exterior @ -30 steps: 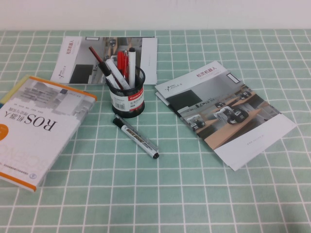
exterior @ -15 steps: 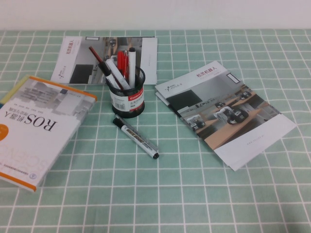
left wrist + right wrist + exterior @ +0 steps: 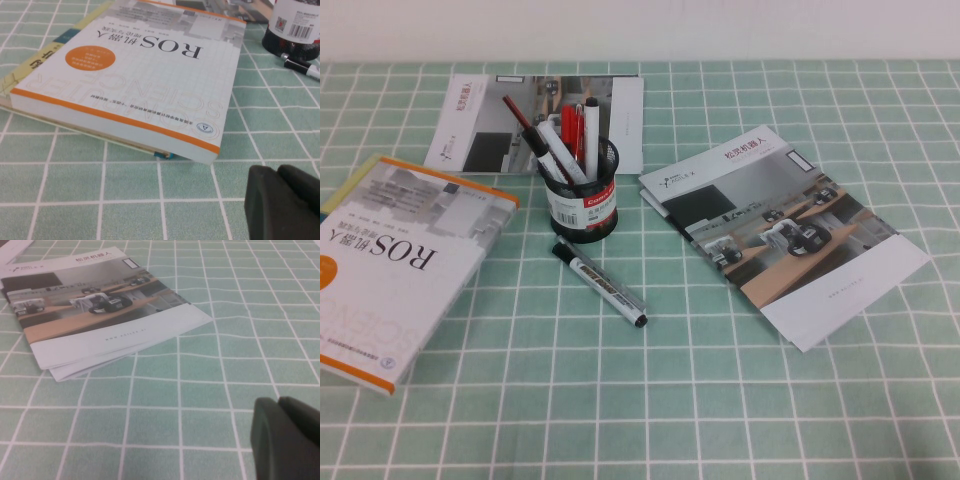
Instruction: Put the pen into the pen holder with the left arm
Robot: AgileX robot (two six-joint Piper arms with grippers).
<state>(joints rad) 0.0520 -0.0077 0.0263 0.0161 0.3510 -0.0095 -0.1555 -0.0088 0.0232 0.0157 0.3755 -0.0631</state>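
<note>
Left gripper lowered between frames: both arms now still, scene static.
Neither gripper appears in the high view. In the wrist views, the left gripper [image 3: 276, 172] sits low beside the book [image 3: 135, 85] and the right gripper [image 3: 277, 402] near the brochure [image 3: 100, 305], each clenched on nothing. Just below centre, the black-capped marker [image 3: 601, 283] lies untouched. Behind it, upper centre-left, the pen holder [image 3: 582, 205] carries a thick white pen [image 3: 563, 158] leaning inside; its lettering is unreadable. The task is probably complete.
</note>
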